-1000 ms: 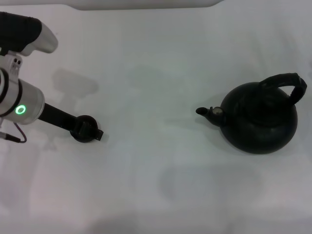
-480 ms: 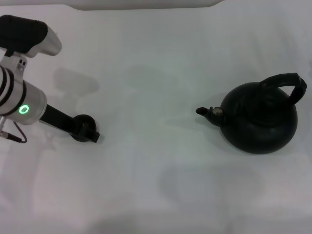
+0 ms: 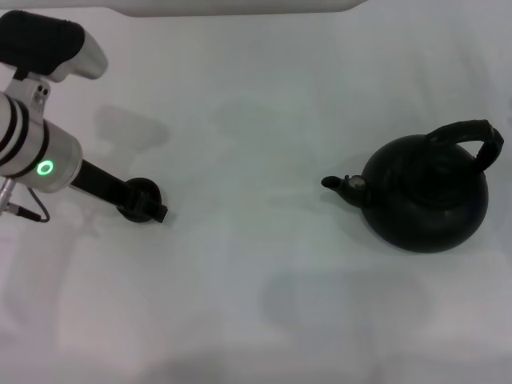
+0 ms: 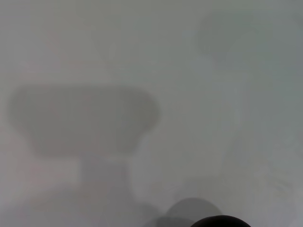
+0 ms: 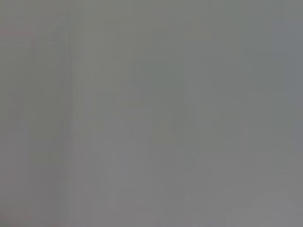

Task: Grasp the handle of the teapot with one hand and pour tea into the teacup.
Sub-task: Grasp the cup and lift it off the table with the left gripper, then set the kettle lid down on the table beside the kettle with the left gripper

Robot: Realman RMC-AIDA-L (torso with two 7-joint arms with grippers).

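Observation:
The matte-black teapot [image 3: 426, 196] stands on the white table at the right, its spout [image 3: 340, 185] pointing left and its arched handle [image 3: 472, 136] leaning to the right over the top. Nothing touches it. Far to the left, the tiny dark teacup [image 3: 136, 197] is at the tip of my left gripper [image 3: 152, 210], which is shut on it; one black finger reaches past the cup's rim. The left wrist view shows only a dark curved edge of the teacup [image 4: 220, 221] at the frame border. My right gripper is out of view; its wrist view is plain grey.
A white table [image 3: 256, 272] fills the view, with faint shadows on it. A wide bare stretch lies between the teacup and the teapot's spout. My left arm's silver body with a green light [image 3: 46, 168] hangs over the far left.
My left arm has shifted slightly away from me and rightward, and the teacup has moved with the gripper toward the table's far side. The teapot has stayed put.

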